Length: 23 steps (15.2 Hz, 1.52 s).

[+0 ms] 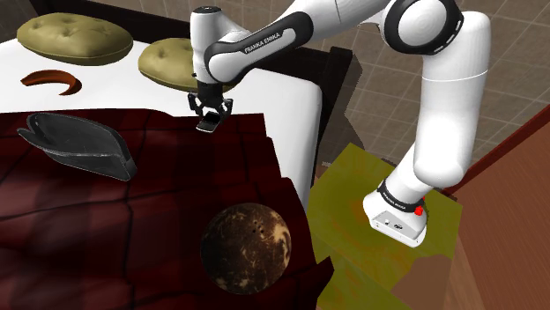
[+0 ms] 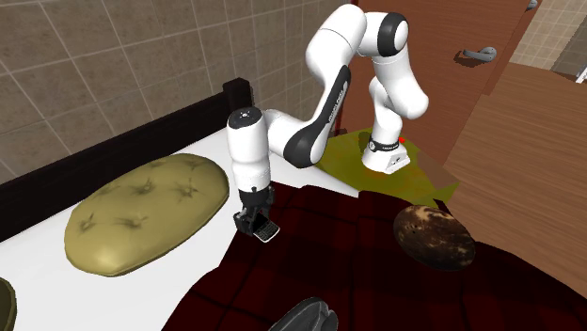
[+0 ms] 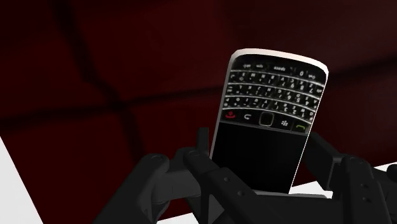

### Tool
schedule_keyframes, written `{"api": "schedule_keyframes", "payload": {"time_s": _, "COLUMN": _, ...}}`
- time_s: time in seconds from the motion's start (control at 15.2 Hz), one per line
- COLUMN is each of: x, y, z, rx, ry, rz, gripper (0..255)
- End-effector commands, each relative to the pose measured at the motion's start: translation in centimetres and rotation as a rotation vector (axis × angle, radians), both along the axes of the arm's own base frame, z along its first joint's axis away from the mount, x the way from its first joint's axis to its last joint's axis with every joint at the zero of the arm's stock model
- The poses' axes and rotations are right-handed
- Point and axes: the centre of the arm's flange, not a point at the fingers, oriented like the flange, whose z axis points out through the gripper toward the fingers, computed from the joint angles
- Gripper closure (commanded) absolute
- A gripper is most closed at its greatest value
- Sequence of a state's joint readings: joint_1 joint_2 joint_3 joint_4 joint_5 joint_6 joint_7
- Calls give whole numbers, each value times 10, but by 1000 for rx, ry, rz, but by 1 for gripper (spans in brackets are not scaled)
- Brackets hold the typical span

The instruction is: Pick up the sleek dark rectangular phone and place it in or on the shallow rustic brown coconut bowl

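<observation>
Bed (image 1: 295, 106) white | dark red blanket (image 1: 106, 238) on it | olive cushions (image 1: 75, 37), 12 o'clock | brown bowl (image 1: 246, 247) on blanket, 5 o'clock

- You're looking at a bed: a dark red blanket (image 1: 88, 229) over a white sheet (image 1: 123, 92), with olive pillows (image 1: 75, 37).
- Its dark headboard (image 2: 103, 155) meets a grey-brown tiled wall (image 2: 113, 56).
- A wooden door (image 2: 423, 85) stands nearby.

Phone (image 3: 270, 114) base hidden behind the fingers (image 3: 321, 154)

Bare red blanket (image 1: 176, 180) lies open between end effector (image 1: 208, 118) and bowl (image 1: 245, 247).
</observation>
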State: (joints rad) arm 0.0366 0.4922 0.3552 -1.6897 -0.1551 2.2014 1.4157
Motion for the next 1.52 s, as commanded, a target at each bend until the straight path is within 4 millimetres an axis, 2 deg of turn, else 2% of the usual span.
{"api": "schedule_keyframes", "payload": {"time_s": 0.0, "x": 0, "y": 0, "z": -1, "rx": 0, "ry": 2, "rz": 0, "gripper": 255}}
{"api": "schedule_keyframes", "payload": {"time_s": 0.33, "x": 0, "y": 0, "z": -1, "rx": 0, "ry": 2, "rz": 0, "gripper": 255}}
{"api": "schedule_keyframes", "payload": {"time_s": 1.45, "x": 0, "y": 0, "z": 89, "rx": 0, "ry": 2, "rz": 0, "gripper": 255}}
